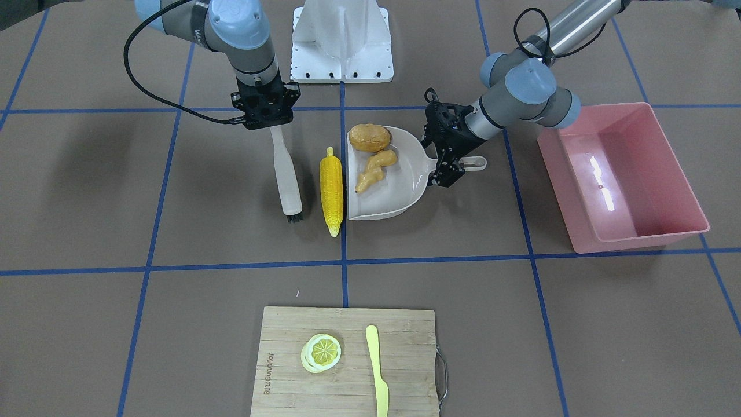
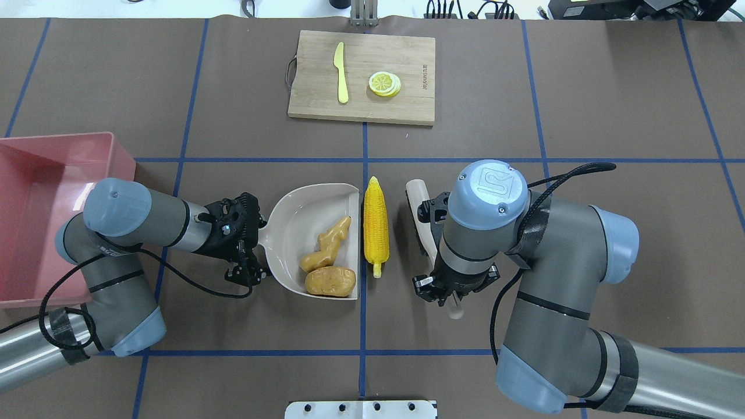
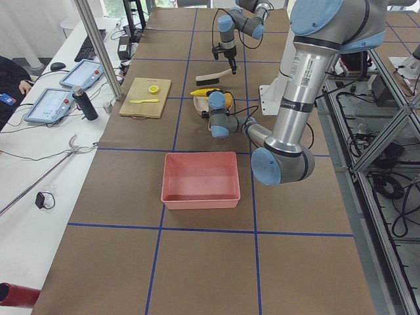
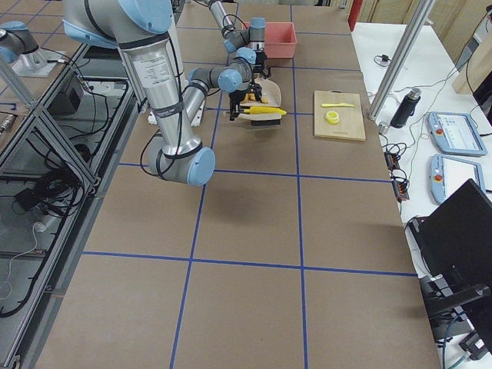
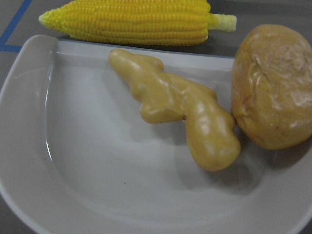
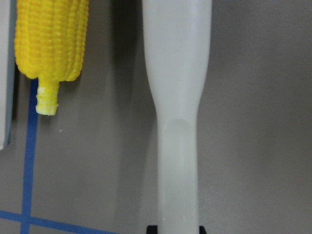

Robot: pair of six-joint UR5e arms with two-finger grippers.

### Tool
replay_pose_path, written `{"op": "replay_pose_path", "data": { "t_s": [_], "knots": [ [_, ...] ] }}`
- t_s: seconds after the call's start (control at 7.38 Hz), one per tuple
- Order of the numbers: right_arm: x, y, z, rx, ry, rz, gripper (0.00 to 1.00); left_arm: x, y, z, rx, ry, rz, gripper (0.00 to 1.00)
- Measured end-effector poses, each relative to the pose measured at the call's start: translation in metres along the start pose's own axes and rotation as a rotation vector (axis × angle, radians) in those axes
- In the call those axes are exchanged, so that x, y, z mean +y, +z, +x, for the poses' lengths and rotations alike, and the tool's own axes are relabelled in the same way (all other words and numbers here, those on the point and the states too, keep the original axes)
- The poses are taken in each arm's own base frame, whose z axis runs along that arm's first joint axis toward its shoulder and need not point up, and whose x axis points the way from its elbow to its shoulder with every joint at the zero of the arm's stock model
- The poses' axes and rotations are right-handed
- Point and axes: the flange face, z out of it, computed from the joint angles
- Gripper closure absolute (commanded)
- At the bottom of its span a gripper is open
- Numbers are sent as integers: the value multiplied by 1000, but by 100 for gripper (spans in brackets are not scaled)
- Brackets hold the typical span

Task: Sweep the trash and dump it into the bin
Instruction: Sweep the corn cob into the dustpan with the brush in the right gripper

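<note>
The potato (image 1: 369, 138) and the ginger root (image 1: 375, 169) lay touching each other inside the white dustpan (image 1: 399, 200). The corn cob (image 1: 331, 191) was on the table just outside the pan's open lip, lying along it. By my reading two of the three pieces were gathered and one was not yet swept in.

On the corn's other side was the brush (image 1: 288, 185), near it but apart. The right gripper (image 1: 269, 119) was pinched on the end of the brush's handle. The left gripper (image 1: 452, 167) was at the dustpan's handle, though whether it was clamped on it was hard to make out.

The pink bin (image 1: 622, 179) stood well off beyond the left arm and held none of the trash. Sweeping in the corn, carrying the pan over and dumping it all remained.
</note>
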Motion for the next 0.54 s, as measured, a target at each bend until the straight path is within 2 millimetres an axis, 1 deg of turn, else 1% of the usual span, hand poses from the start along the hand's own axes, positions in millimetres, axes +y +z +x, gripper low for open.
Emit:
{"op": "replay_pose_path", "data": {
  "t_s": [0.27, 0.54],
  "knots": [
    [3, -3, -10, -41, 12, 16, 100, -4, -2, 0, -9, -2, -4, 2],
    [7, 1, -22, -93, 11, 32, 100, -7, -3, 0, -17, -7, -14, 2]
  ]
}}
